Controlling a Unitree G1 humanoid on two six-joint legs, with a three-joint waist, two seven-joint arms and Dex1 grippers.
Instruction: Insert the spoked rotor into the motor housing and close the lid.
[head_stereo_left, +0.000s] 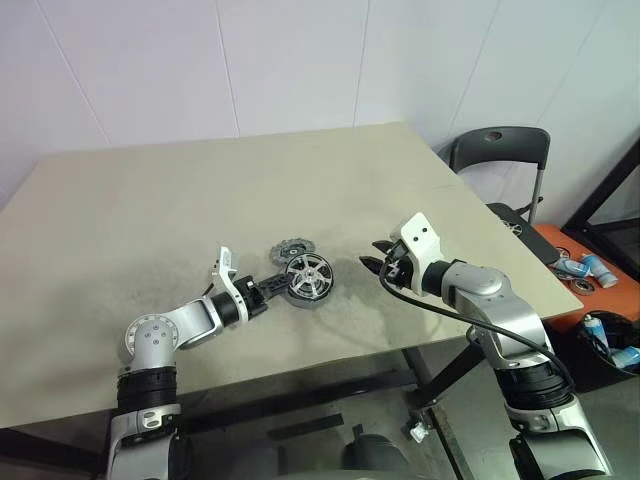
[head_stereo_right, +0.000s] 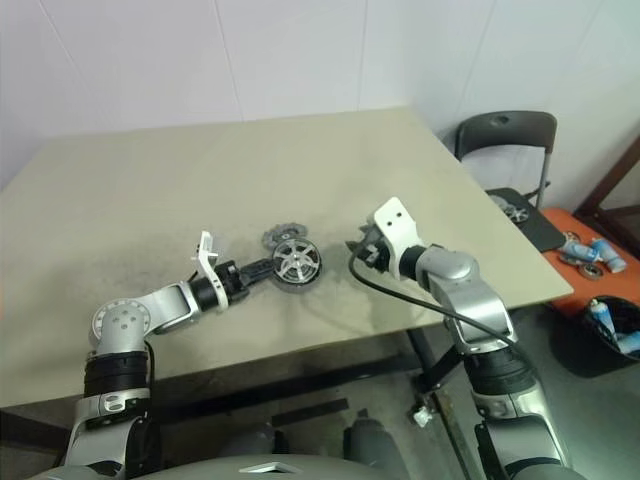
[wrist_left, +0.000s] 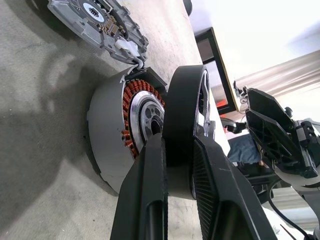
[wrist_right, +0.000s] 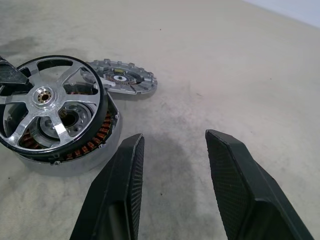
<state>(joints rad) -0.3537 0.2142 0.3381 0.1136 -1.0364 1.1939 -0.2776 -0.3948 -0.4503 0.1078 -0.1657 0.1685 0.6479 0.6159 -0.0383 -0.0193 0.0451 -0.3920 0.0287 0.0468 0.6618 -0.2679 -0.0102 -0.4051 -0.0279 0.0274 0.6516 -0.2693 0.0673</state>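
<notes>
The spoked rotor (wrist_right: 50, 107) stands tilted over the motor housing (wrist_right: 75, 155) near the middle of the table (head_stereo_left: 150, 200), its black rim clamped between the two fingers of the left gripper (wrist_left: 177, 150); rim and fingers hide much of the housing's copper windings and silver centre. The lid (wrist_right: 122, 77) lies flat on the table just behind the housing, whether touching it is hard to tell. The right gripper (wrist_right: 172, 165) hovers beside the housing, its fingers parted with nothing between them, their bases cut off in its wrist view.
</notes>
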